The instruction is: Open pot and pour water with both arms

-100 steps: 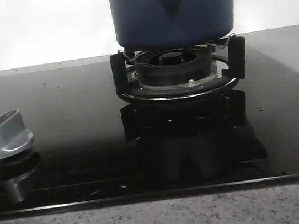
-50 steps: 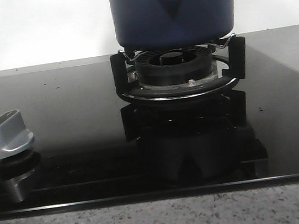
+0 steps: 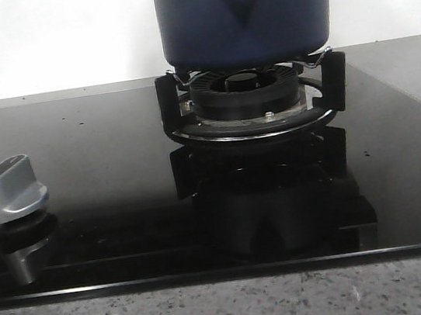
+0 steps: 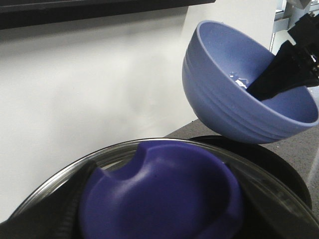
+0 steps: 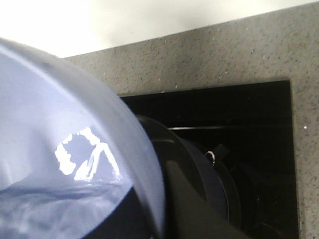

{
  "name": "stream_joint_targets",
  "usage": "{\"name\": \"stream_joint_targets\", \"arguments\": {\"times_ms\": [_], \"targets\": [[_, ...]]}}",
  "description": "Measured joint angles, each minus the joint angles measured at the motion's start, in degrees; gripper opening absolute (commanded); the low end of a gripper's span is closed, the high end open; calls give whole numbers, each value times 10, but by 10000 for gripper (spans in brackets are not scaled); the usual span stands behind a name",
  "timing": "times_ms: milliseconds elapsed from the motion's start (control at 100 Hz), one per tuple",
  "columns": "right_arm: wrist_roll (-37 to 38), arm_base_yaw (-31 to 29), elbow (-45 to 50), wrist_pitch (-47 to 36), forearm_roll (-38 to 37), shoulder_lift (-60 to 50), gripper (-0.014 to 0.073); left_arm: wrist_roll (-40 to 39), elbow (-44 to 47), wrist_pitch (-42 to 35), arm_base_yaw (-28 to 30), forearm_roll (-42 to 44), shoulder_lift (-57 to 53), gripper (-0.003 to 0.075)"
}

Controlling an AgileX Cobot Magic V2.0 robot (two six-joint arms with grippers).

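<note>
Fingers of the left gripper [image 4: 149, 219] are hard to separate from what they hold: in the left wrist view dark blurred fingers lie on either side of the broad navy-blue knob of a round glass lid [image 4: 279, 191], so that gripper looks clamped on the lid. Beyond the lid, the right gripper [image 4: 284, 69] pinches the wall of a pale blue ribbed bowl [image 4: 234, 94], one black finger [image 4: 276, 74] inside and the other presumably outside; the bowl is tipped, with a little water glinting near that finger. In the right wrist view the same bowl fills the near field, and past its rim the dark cooktop and burner show below.

Farthest, in the front view, the large round navy-blue pot [image 3: 245, 11] sits on the black pan support [image 3: 253, 100] of the glass hob [image 3: 102, 165]; a silver control knob [image 3: 11, 189] stands well to the left.

My reading is that the lid is off, so pouring comes next. The pot seems to lie below the bowl's lowered lip, making the right arm the one to tilt further.
</note>
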Motion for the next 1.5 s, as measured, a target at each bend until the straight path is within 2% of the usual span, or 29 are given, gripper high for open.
{"name": "stream_joint_targets", "arguments": {"times_ms": [230, 510, 820, 1210, 1500], "targets": [[0, 10, 0, -8, -19, 22, -62, 0, 0, -1, 0, 0, 0, 317], [0, 53, 0, -29, -107, 28, -62, 0, 0, -13, 0, 14, 0, 317], [29, 99, 0, -53, -251, 31, -62, 0, 0, -30, 0, 16, 0, 317], [34, 108, 0, -77, -310, 32, -62, 0, 0, -38, 0, 16, 0, 317], [46, 154, 0, -79, -417, 32, -54, 0, 0, -39, 0, 16, 0, 317]]}}
